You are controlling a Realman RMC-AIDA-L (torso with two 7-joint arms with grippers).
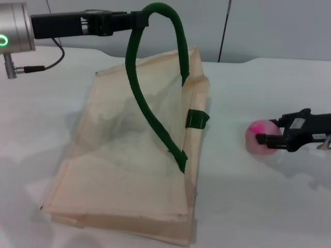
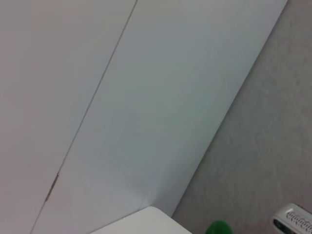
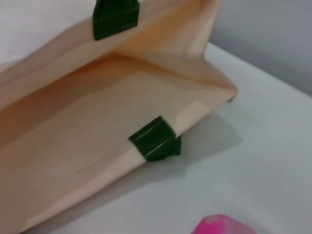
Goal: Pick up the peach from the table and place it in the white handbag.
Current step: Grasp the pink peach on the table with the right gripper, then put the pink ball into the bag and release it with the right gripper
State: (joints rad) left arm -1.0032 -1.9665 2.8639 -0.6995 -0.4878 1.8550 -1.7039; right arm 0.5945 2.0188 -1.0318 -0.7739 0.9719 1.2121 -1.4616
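Right, the peach (image 1: 260, 137) sits on the white worktop (image 1: 258, 206), off to the right of the bag and apart from it, with its bright magenta patch on top. The right pincer (image 1: 261, 133) reaches in from the right edge at peach height, its dark fingers (image 1: 270, 138) clenched on the fruit. From the right wrist view only the pink top of the peach (image 3: 224, 225) peeks in, with the bag's open mouth beyond it. The white handbag (image 1: 124, 170) lies on the worktop left of centre, its near side flat and its far side pulled upward. One green handle (image 1: 155, 62) arches high, and the left pincer (image 1: 135, 20) is clenched on the top of that loop, holding it up near the upper left. A second green strap tab (image 1: 197, 118) shows on the bag's right edge. The left wrist view shows a pale wall panel (image 2: 146, 97) and a speck of green.
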